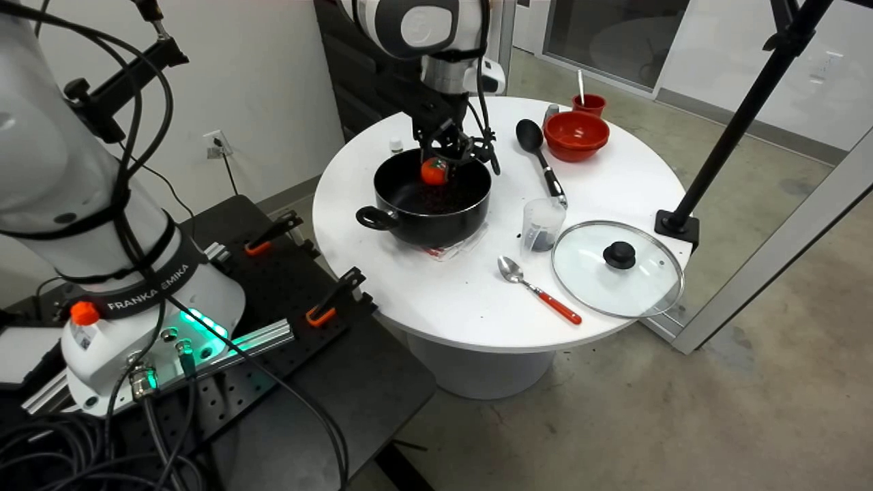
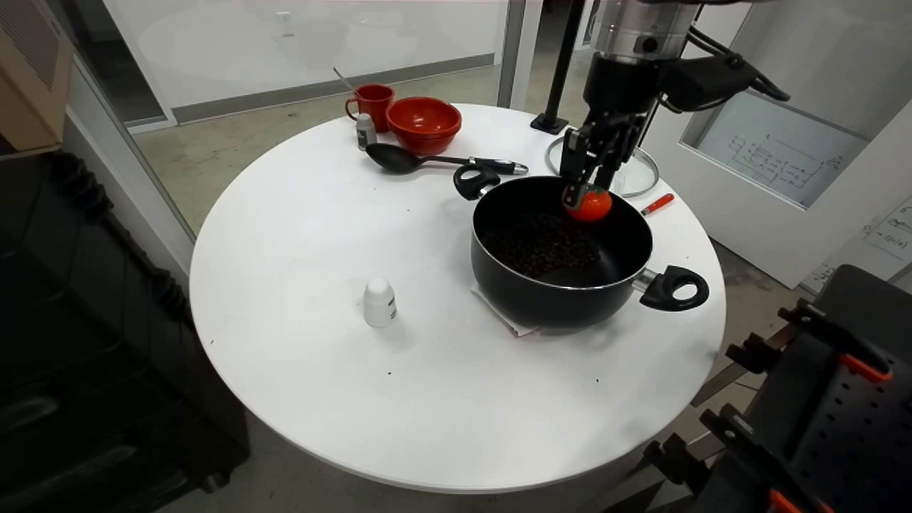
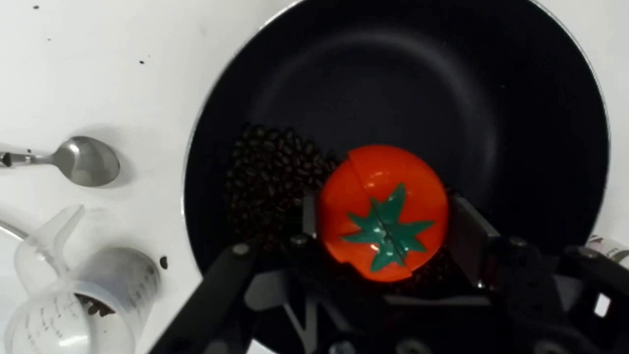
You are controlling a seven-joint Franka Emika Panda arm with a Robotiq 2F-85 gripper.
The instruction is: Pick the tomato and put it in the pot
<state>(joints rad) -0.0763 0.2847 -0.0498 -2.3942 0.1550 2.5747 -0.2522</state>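
The tomato is a small red ball with a green star-shaped top; it shows in both exterior views [image 1: 434,172] [image 2: 593,205] and in the wrist view [image 3: 383,167]. My gripper [image 3: 385,216] is shut on it, one finger on each side. The gripper points down in both exterior views [image 1: 440,153] [image 2: 588,184]. The black pot [image 1: 436,230] [image 2: 548,303] [image 3: 373,83] stands on the white table. The tomato is held over the pot's mouth, about at rim height, above dark beans on the pot's floor. The far finger is partly hidden in an exterior view.
A spoon [image 1: 539,293], a clear measuring cup [image 1: 542,224] and a glass lid [image 1: 614,286] lie near the pot. A black ladle [image 2: 399,158], red bowls [image 2: 424,125] and a red mug [image 2: 375,107] stand farther off. A white shaker [image 2: 379,303] stands alone.
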